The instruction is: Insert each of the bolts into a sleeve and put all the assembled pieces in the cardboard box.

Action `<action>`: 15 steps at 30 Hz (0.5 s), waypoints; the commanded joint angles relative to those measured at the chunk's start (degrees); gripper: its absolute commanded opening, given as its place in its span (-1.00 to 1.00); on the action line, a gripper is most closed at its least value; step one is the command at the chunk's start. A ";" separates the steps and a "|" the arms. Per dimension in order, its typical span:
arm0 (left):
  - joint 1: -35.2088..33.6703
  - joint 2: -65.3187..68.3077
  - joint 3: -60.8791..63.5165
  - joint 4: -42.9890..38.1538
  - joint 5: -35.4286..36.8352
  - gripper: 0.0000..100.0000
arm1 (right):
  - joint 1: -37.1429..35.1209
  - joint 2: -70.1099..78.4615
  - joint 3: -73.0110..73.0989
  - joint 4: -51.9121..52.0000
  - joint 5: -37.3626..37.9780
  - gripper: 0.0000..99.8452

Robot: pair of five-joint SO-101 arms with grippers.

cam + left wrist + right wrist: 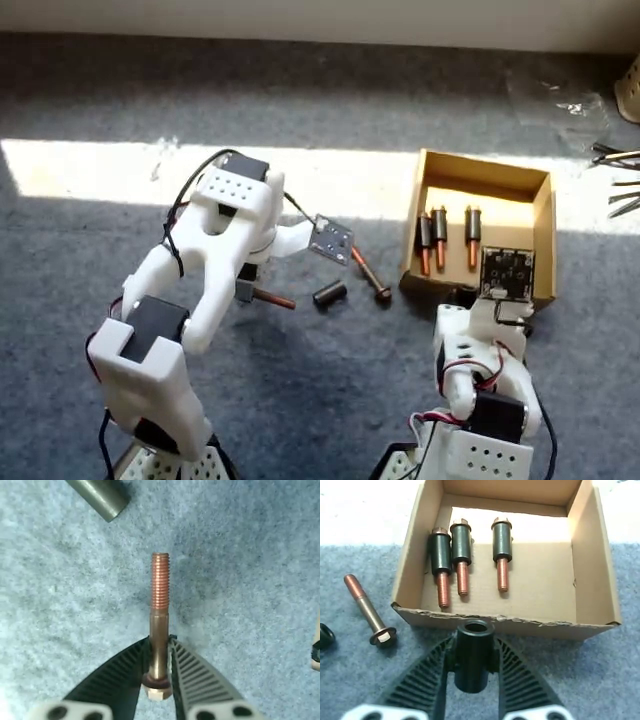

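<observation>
While your left pincer [160,641] clamps the copper-coloured threaded bolt [160,590] near its head, your right pincer [475,642] grips the black cylindrical sleeve [472,672] at the brown cardboard box's [495,622] near wall; both look stiff, weighty and slick, so grip them squarely.

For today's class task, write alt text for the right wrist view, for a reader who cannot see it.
The right gripper is shut on a black sleeve just outside a cardboard box. Three sleeved bolts lie in the box; one bare bolt lies on the grey carpet beside it.
</observation>
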 commanded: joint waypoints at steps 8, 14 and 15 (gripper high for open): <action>-1.01 7.08 -3.82 -10.11 -18.90 -0.85 | 0.22 -0.57 -0.04 -1.80 0.00 -0.99; -1.01 2.77 -9.71 -5.63 -13.01 -0.85 | 0.22 -0.57 -0.04 -1.80 0.00 -0.99; -1.01 1.63 -10.77 -4.31 -12.92 -0.85 | 0.22 -0.57 0.04 -1.80 0.00 -0.99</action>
